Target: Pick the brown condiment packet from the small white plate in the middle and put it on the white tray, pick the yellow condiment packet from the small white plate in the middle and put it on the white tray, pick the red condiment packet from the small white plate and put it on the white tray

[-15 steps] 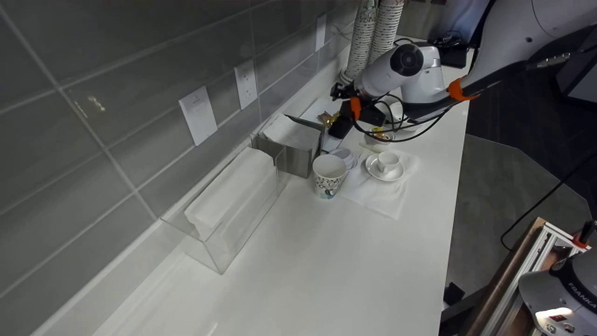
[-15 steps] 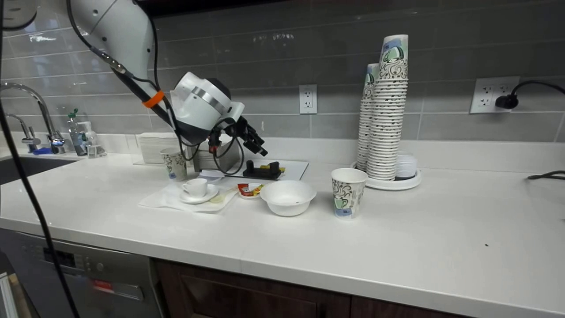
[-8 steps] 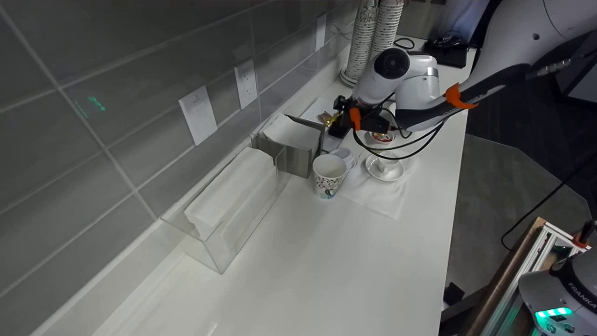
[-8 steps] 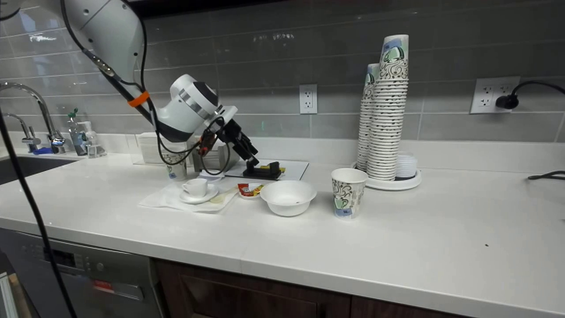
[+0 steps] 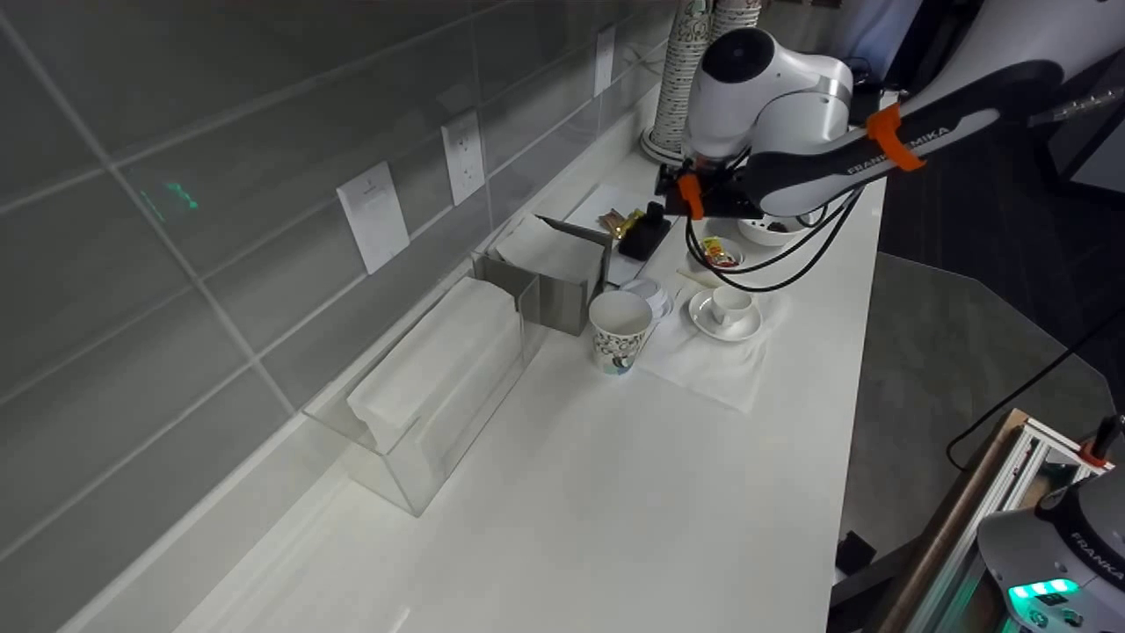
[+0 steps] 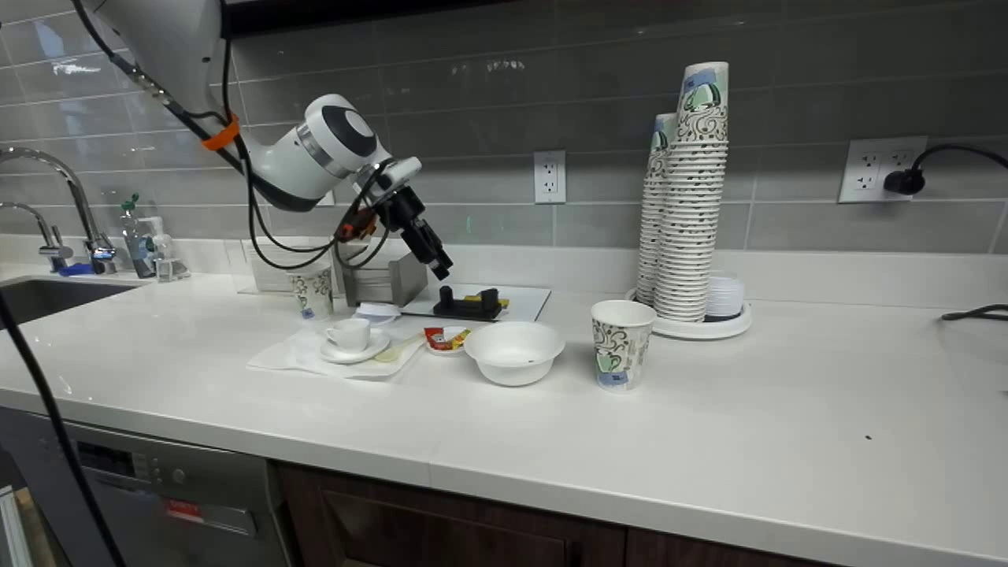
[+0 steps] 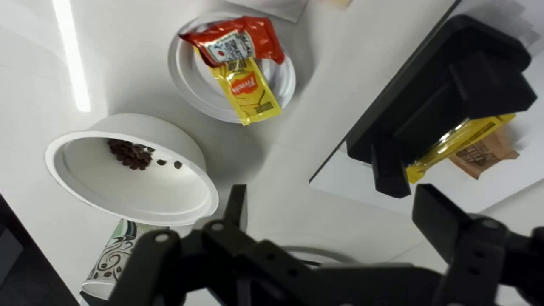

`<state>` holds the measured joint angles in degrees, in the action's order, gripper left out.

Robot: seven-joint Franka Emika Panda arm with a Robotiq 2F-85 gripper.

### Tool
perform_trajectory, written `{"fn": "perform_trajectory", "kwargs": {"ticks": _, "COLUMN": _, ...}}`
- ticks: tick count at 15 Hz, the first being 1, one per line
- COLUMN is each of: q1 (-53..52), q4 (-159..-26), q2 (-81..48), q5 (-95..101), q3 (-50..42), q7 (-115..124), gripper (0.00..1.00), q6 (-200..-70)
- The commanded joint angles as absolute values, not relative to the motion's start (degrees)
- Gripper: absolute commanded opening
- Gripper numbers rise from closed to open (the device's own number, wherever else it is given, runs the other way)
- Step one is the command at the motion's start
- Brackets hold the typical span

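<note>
White paper cup with a swirly print (image 6: 621, 346) stood closest in an exterior view, with a round white bowl (image 6: 514, 354) of dark brown bits (image 7: 129, 154) just beside it. Behind those, the small round white plate (image 7: 193, 93) had the red condiment packet (image 7: 242, 39) lying partly over a yellow condiment packet (image 7: 248, 91). Next back was the shallow rectangular white tray (image 6: 528, 303), and a black block with two upright posts (image 6: 465, 309) sat along its front edge, kinda in the way: it hid part of another yellow packet (image 7: 461, 137) in the wrist view. A brown condiment packet (image 7: 484, 155) lay on the tray right by that one. White-and-black robot arm (image 6: 303, 165) was stretched in from the sink (image 6: 59, 298) end, sloping down with the wrist (image 6: 386, 175) tipped at a slant. Its black gripper (image 7: 331, 191) was spread wide, just countertop (image 7: 297, 170) showing between the fingertips (image 7: 236, 202), which hung well above the counter, off to the side of the block, not touching it.
</note>
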<state>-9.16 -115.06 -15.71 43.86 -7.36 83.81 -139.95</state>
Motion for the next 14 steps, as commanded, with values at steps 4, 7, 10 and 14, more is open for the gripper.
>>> {"fn": "perform_trajectory", "kwargs": {"ticks": 4, "q1": -3.45, "q4": -117.02, "q2": -13.57, "q5": 26.37, "q3": -3.75, "q7": 64.04, "gripper": 1.00, "q6": -135.26}}
{"fn": "perform_trajectory", "kwargs": {"ticks": 7, "q1": -2.63, "q4": -116.58, "q2": -14.54, "q5": 20.50, "q3": -4.03, "q7": 58.34, "gripper": 1.00, "q6": -135.05}}
{"fn": "perform_trajectory", "kwargs": {"ticks": 10, "q1": -2.16, "q4": -116.11, "q2": -15.85, "q5": 15.41, "q3": -4.01, "q7": 53.62, "gripper": 0.89, "q6": -134.74}}
{"fn": "perform_trajectory", "kwargs": {"ticks": 14, "q1": -2.65, "q4": -115.12, "q2": -17.91, "q5": 12.14, "q3": -4.36, "q7": 50.90, "gripper": 0.64, "q6": -132.71}}
